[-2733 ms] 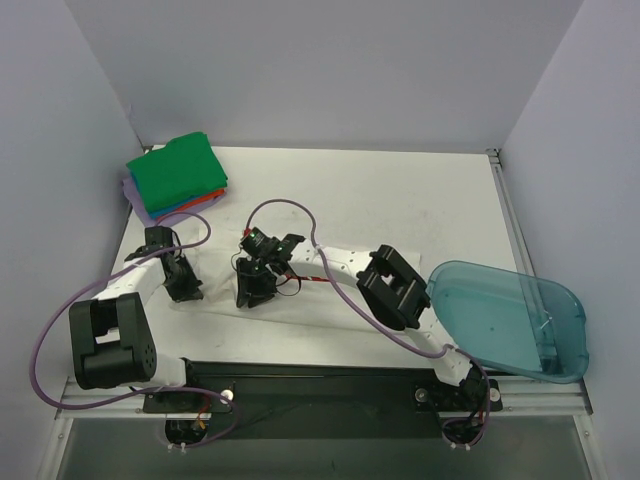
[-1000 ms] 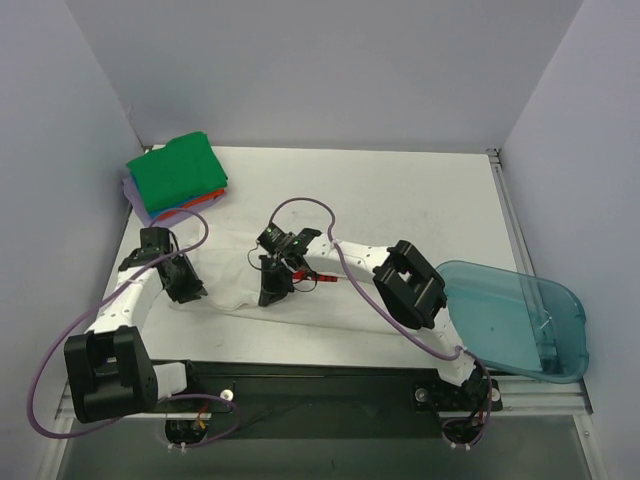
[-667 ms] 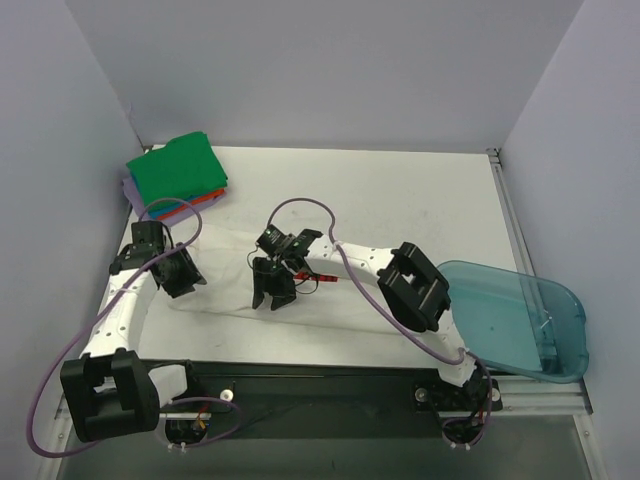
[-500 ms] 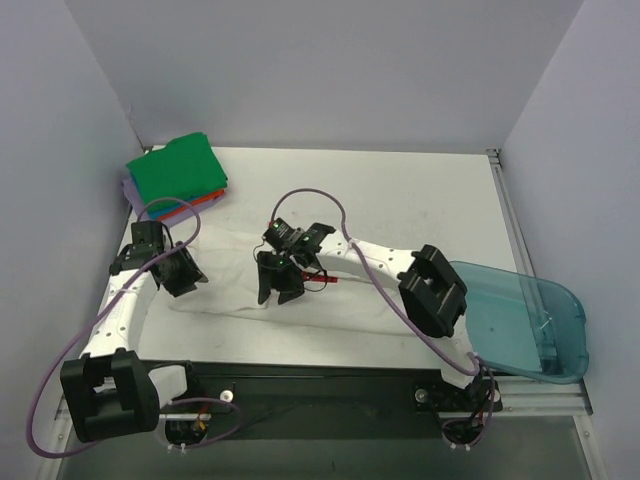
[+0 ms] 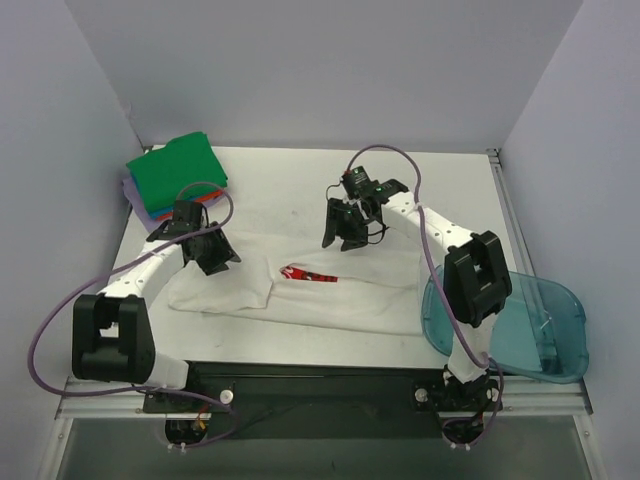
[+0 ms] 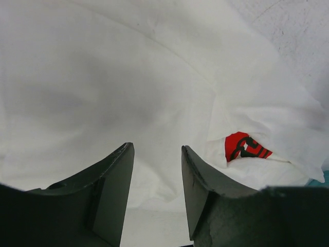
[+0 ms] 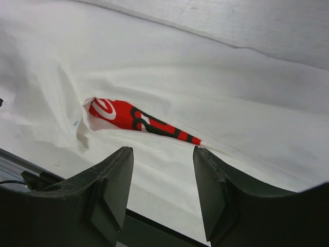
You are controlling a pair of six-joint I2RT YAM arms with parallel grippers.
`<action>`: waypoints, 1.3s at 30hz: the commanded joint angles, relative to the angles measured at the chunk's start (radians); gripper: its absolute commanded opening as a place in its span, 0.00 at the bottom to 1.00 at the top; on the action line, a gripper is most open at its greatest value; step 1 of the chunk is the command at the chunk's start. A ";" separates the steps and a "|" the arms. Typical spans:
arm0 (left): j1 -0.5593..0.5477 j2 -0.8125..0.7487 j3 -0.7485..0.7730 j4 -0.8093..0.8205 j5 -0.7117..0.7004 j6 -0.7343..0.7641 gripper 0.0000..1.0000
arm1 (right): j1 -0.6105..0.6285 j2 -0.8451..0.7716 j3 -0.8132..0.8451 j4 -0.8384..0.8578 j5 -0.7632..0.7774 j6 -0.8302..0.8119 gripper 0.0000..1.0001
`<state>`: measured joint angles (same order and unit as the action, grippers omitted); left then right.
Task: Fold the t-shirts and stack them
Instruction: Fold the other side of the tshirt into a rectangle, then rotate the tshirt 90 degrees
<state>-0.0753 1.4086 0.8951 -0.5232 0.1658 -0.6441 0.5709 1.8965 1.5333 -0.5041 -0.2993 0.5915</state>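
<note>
Pulled off the white t-shirt point(image 5: 350, 300) and spread since a second ago: left gripper point(image 5: 208, 250) over its left end, right gripper point(image 5: 345, 228) near its far edge, both parted, empty. Near the middle of the table point(image 5: 420, 190), thin limp cloth in a rumpled long band, red logo point(image 5: 308, 273) peeking from a crease. Smooth flat first, then pinch all layers.

The far right part of the table point(image 5: 455, 188) is free — the folded stack point(image 5: 178, 172) blocks the far left corner, the blue bin point(image 5: 530, 315) the near right corner.
</note>
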 commanded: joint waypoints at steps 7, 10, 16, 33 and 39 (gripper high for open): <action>-0.015 0.240 0.096 0.068 0.034 -0.049 0.53 | -0.101 0.038 -0.099 -0.051 0.008 -0.119 0.50; -0.017 0.308 0.119 0.048 0.035 -0.026 0.53 | -0.112 0.041 -0.139 -0.051 0.015 -0.122 0.50; -0.017 0.372 0.168 0.034 0.028 0.023 0.53 | -0.115 0.050 -0.209 -0.047 0.057 -0.110 0.50; -0.147 0.750 0.649 -0.155 -0.011 0.204 0.53 | -0.088 -0.040 -0.417 -0.039 0.031 0.042 0.49; -0.169 0.898 0.866 -0.221 0.014 0.233 0.53 | -0.023 -0.094 -0.446 -0.040 0.035 0.149 0.49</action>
<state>-0.2352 2.1853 1.6894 -0.7250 0.1967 -0.4610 0.5083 1.8240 1.1225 -0.4652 -0.2771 0.6689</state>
